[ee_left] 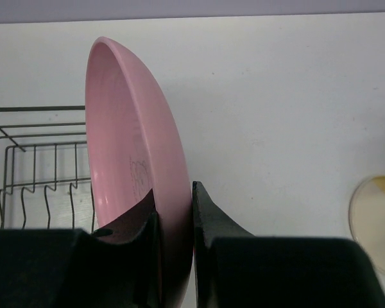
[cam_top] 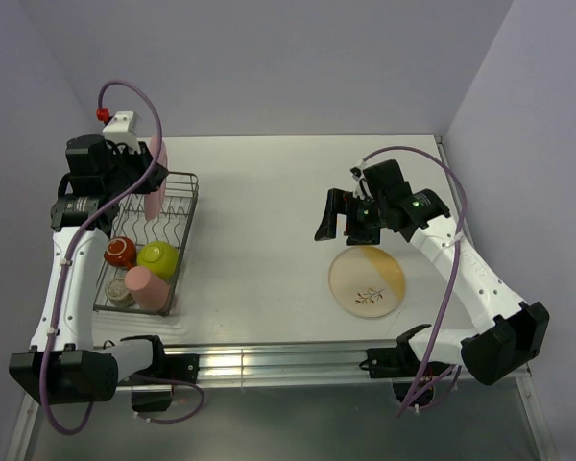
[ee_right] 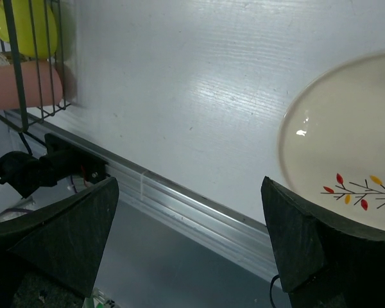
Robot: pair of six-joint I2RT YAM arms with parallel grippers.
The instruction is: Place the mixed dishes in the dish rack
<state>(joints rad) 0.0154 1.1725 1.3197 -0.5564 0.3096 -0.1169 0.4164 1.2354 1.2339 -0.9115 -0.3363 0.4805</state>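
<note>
My left end effector (ee_left: 173, 196) pinches the pink plate (ee_left: 131, 147) upright at the dish rack's (ee_left: 25, 160) far end. My right end effector (ee_right: 189, 192) is wide open, empty.

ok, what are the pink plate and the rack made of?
Pink plate: likely glazed ceramic or melamine. It looks smooth and opaque with a soft sheen, and has a faint mark on its face. Rack: thin dark wire, probably coated metal. It looks matte, with no glints.
</note>
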